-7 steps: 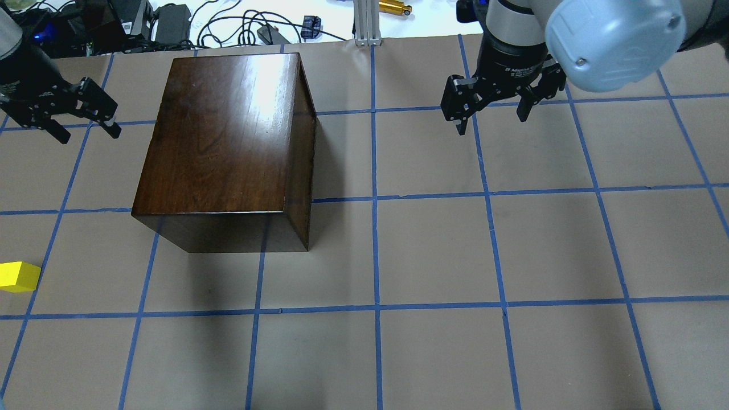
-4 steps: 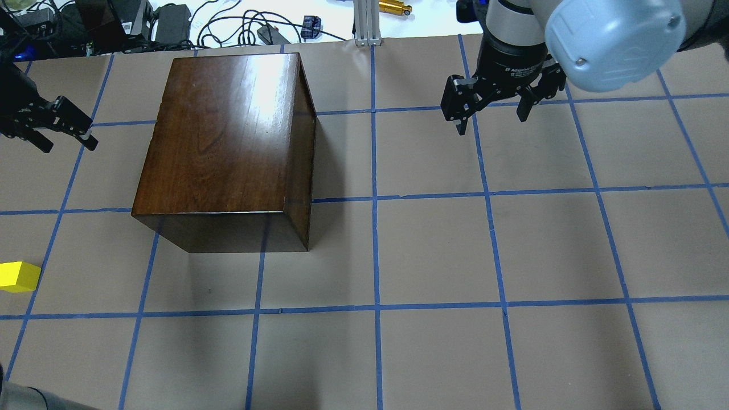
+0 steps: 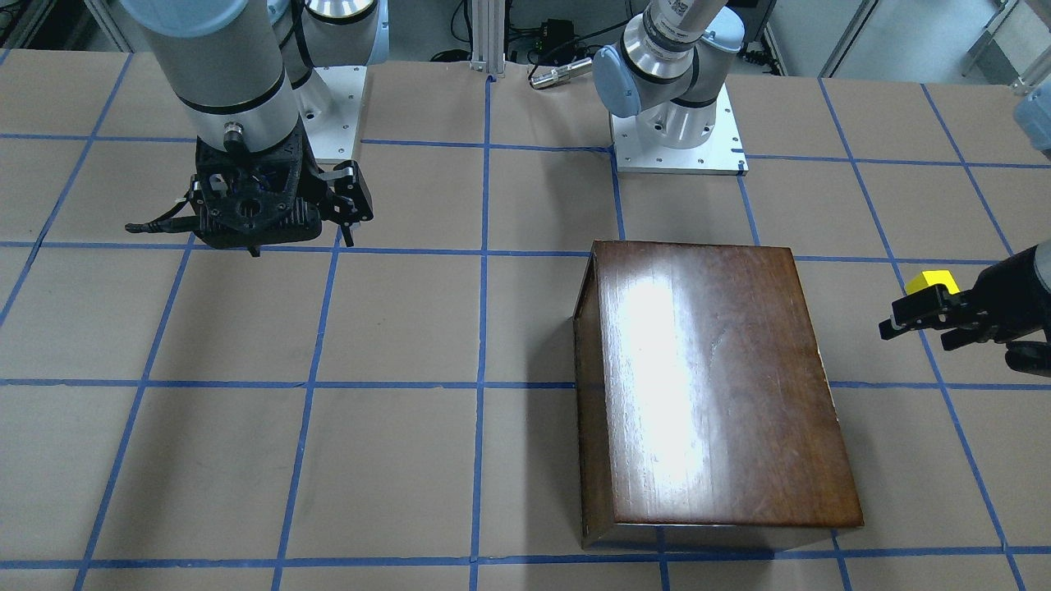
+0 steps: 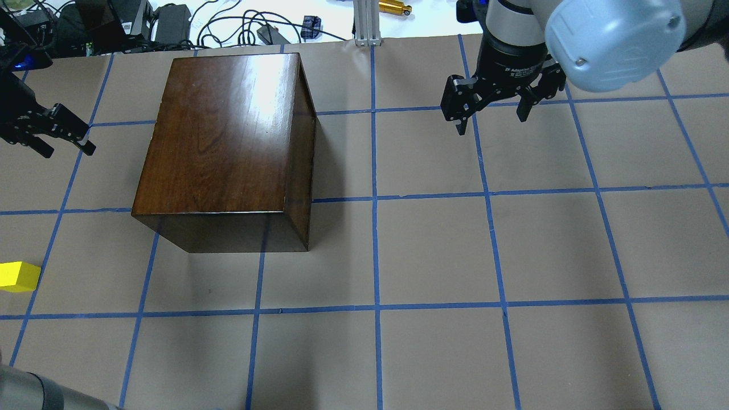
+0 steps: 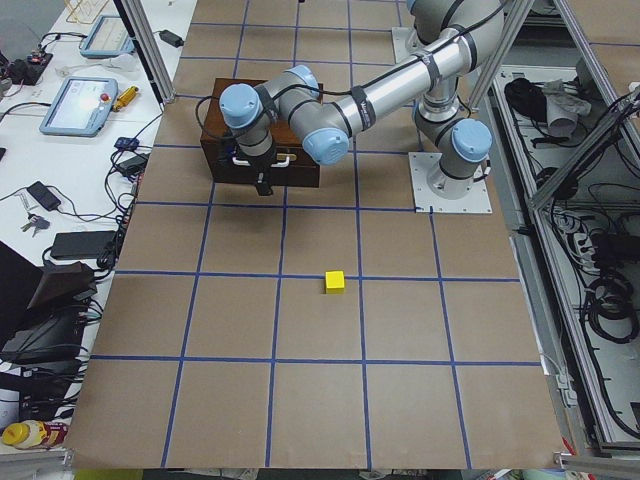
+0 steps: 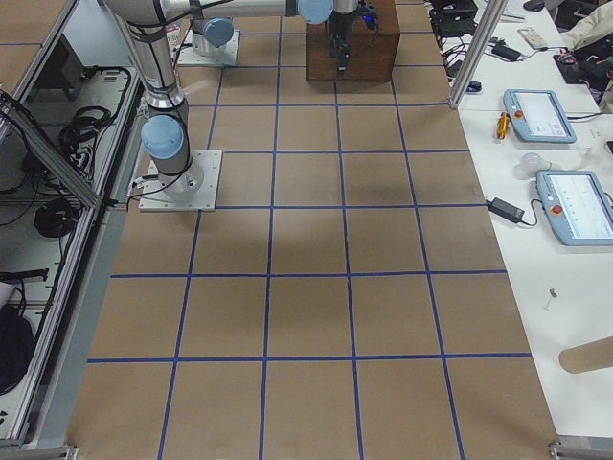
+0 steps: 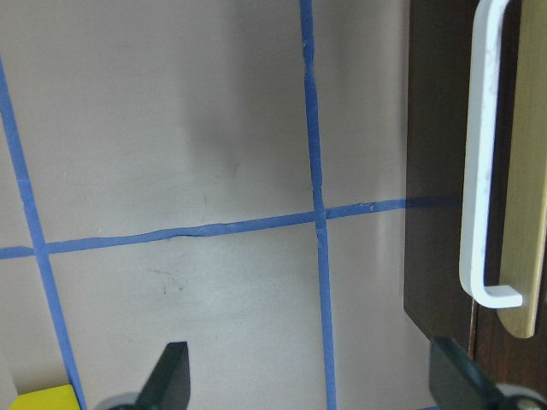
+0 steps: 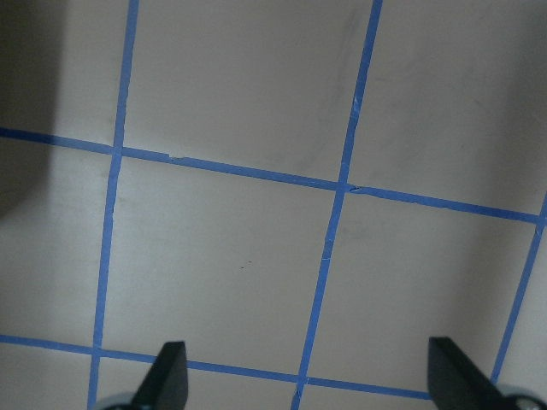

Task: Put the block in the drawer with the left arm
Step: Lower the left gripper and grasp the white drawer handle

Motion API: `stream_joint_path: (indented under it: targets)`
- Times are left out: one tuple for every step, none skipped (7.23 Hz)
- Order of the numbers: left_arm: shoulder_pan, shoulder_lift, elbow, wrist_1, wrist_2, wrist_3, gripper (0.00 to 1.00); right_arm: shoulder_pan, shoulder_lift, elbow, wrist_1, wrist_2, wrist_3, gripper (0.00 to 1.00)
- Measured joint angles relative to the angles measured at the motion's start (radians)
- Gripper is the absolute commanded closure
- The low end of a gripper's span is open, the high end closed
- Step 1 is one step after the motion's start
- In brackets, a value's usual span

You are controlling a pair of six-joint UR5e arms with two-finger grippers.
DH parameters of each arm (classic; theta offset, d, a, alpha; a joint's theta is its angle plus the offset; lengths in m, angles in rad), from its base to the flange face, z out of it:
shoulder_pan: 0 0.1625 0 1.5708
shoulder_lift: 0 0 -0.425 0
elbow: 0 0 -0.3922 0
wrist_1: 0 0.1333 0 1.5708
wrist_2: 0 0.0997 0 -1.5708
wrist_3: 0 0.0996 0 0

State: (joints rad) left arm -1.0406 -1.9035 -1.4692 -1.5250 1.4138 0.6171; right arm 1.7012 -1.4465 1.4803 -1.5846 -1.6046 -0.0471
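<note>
The yellow block (image 4: 19,276) lies on the table at the left edge, also in the front view (image 3: 930,281) and at the bottom left of the left wrist view (image 7: 43,400). The dark wooden box (image 4: 228,131) stands left of centre. Its drawer (image 7: 432,128) is shut, with a white handle (image 7: 483,162) on the dark front. My left gripper (image 4: 67,149) is open and empty, beside the box's left face and farther from me than the block; it also shows in the front view (image 3: 915,332). My right gripper (image 4: 491,122) is open and empty at the far right.
Cables and power bricks (image 4: 171,23) and an aluminium post (image 4: 367,23) lie beyond the table's far edge. The arm bases (image 3: 677,139) stand on my side of the table. My left arm's elbow (image 4: 23,393) shows at the overhead view's bottom left corner.
My left gripper has moved left, away from the box's side, then slightly toward me. The left arm's elbow has come into view at the bottom left. The right arm has not moved.
</note>
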Motion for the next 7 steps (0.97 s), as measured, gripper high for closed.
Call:
stream_joint_path:
  targets:
    - [0.0,-0.02,0.0,0.0,-0.072,0.002,0.0,0.0,0.0,0.0,0.0,0.0,0.001,0.0]
    - [0.001,-0.041,0.001,0.0,-0.129,0.002,0.0,0.0,0.0,0.0,0.0,0.0,0.001,0.0]
    - [0.001,-0.065,-0.002,0.001,-0.171,0.0,0.0,0.0,0.0,0.0,0.0,0.0,0.0,0.0]
    - [0.001,-0.085,-0.011,0.006,-0.196,0.0,0.0,0.0,0.0,0.0,0.0,0.0,0.0,0.0]
    - [0.0,-0.102,-0.029,0.02,-0.207,-0.002,0.0,0.0,0.0,0.0,0.0,0.0,0.0,0.0]
    - [-0.002,-0.114,-0.049,0.04,-0.211,-0.004,0.0,0.0,0.0,0.0,0.0,0.0,0.0,0.0]
    - [-0.004,-0.122,-0.063,0.06,-0.212,-0.005,0.0,0.0,0.0,0.0,0.0,0.0,0.0,0.0]
